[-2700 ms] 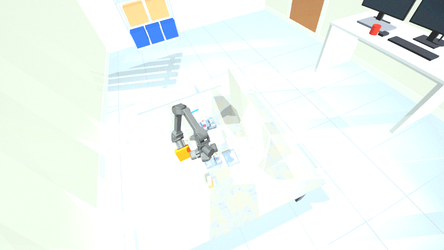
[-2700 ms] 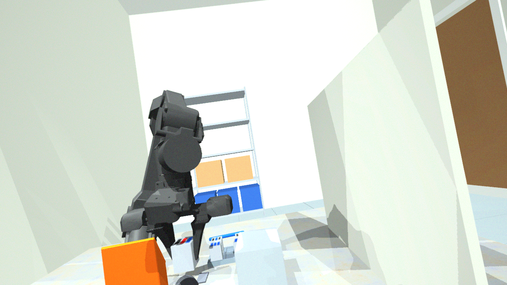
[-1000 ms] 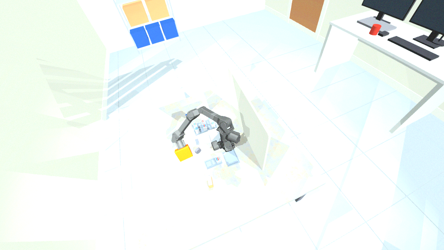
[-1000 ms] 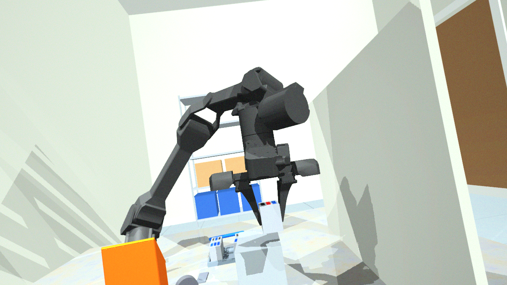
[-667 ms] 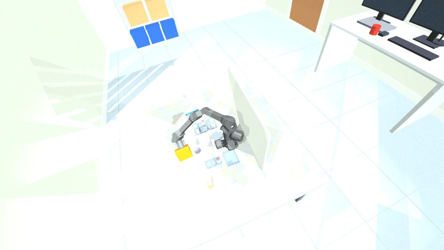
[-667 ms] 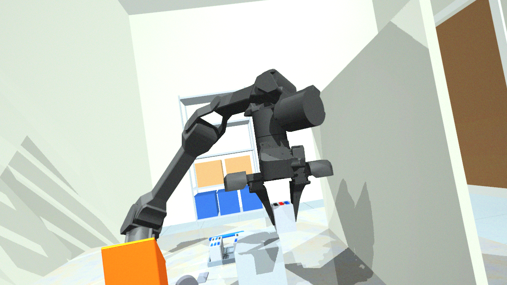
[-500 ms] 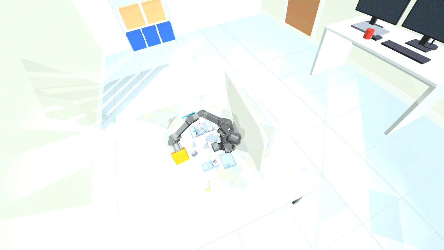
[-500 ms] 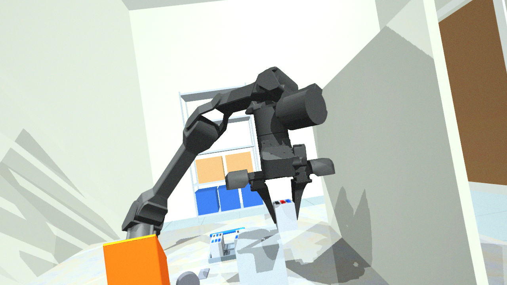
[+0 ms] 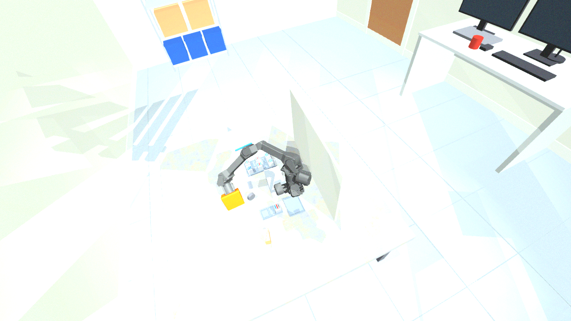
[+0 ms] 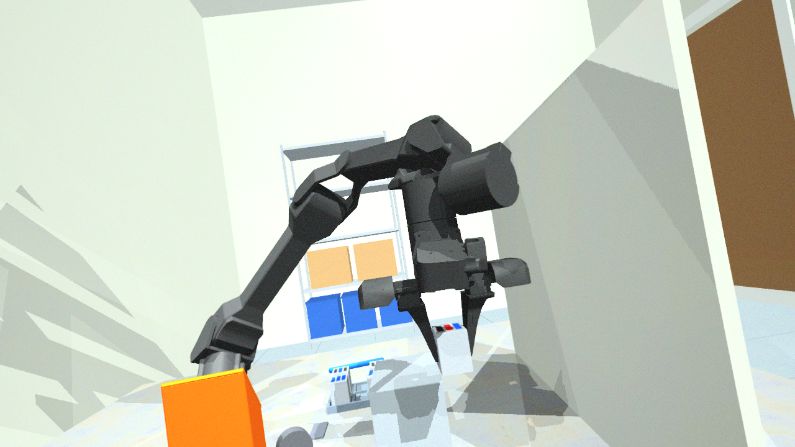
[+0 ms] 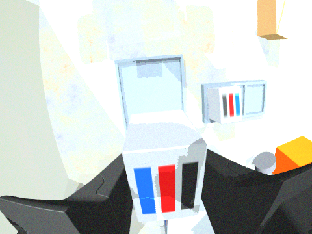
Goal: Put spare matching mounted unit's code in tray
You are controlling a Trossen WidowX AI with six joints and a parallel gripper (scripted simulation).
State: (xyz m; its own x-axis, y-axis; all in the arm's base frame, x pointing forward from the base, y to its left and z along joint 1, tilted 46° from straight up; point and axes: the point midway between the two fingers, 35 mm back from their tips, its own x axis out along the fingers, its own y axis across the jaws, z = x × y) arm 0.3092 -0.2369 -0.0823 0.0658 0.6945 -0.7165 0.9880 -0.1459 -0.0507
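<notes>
My gripper [image 10: 454,356] [image 11: 160,151] is shut on a white block [image 10: 455,349] [image 11: 162,159] with blue, red and black stripes on top, held in the air. In the wrist view it overlaps the near edge of the square tray [image 9: 293,206] [image 11: 153,94], which looks empty. A smaller divided holder [image 9: 265,213] [image 11: 254,99] beside the tray bears a white striped block [image 9: 277,207] [image 11: 231,104]. A rack [image 9: 255,173] [image 10: 348,409] further back holds several white striped blocks. I cannot tell which unit is the mounted one, and no code is readable.
A tall pale panel [image 9: 317,159] [image 10: 611,222] stands right of the arm. A pale box [image 10: 408,408] stands left of the held block in the exterior view. An orange-yellow block [image 9: 232,199] [image 10: 208,414] is at the arm's base, with a grey cylinder [image 9: 251,196] [image 11: 264,161] near it.
</notes>
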